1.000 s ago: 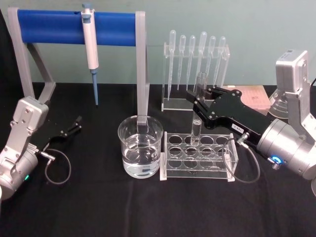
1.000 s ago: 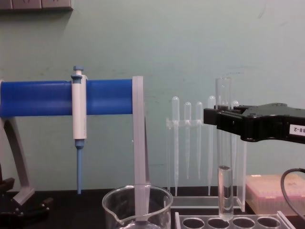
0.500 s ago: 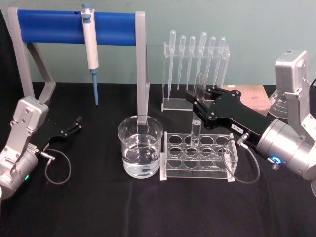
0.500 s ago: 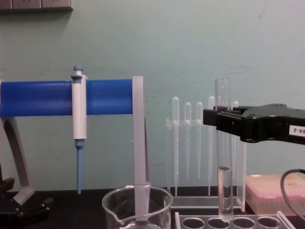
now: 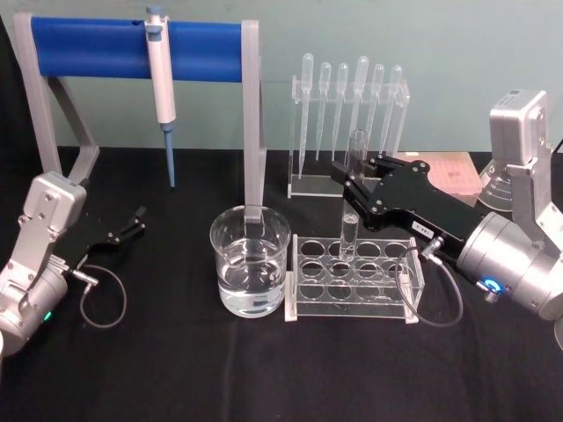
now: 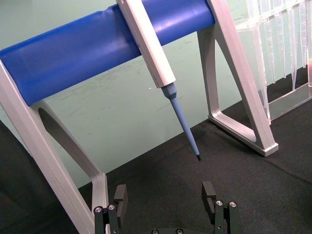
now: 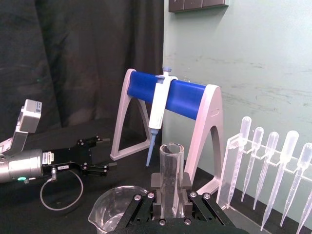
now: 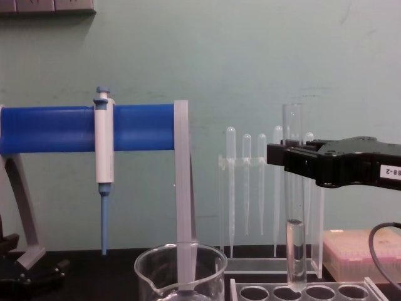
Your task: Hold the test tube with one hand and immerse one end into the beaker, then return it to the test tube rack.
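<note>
The robot's right black two-jaw gripper [image 5: 350,173] was closed on the clear round-bottomed glass test tube [image 5: 349,224], clamping it high, just under the open rim. That probably kept the jaws clear of the rack and left the long lower part free for dipping and seating. The tube hung upright straight below the jaws, its rounded end at the mouth of a back-row hole of the clear plastic test tube rack [image 5: 350,308] directly beneath the gripper; whether it was seated could not be told. The wide clear glass beaker [image 5: 251,264], part-filled with water, stood lower and to the gripper's left, just beside the rack.

In the chest view a ring crossed the tube partway down, and the glass below looked denser, possibly holding water.

The left black gripper [image 5: 136,220] sat parked well off to the left, jaws apart.
</note>
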Available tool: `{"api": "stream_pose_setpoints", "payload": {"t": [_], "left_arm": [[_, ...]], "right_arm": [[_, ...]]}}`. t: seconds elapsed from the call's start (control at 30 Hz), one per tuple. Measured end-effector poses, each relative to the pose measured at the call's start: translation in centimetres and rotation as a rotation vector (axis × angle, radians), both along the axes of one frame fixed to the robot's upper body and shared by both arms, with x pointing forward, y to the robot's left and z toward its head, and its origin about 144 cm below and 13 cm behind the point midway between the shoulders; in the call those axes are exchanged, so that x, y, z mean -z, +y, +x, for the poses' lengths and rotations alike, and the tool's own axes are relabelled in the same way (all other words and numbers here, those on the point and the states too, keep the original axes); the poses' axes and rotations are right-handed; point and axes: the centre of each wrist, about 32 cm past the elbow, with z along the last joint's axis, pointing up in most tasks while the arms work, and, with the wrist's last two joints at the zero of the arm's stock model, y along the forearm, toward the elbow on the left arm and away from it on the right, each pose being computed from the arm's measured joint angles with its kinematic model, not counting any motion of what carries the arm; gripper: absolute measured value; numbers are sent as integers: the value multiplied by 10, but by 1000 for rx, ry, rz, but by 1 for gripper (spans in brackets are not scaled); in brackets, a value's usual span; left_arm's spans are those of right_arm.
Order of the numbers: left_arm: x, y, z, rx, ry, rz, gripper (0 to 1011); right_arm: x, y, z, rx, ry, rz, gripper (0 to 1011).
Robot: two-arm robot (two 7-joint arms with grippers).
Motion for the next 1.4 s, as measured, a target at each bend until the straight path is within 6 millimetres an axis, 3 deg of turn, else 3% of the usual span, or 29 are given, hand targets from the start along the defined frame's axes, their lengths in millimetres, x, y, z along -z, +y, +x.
{"api": "stream_pose_setpoints", "payload": {"t": [1.4], "left_arm": [[0, 0, 0, 0, 0, 0, 1000]], "right_arm": [[0, 0, 0, 0, 0, 0, 225]]}}
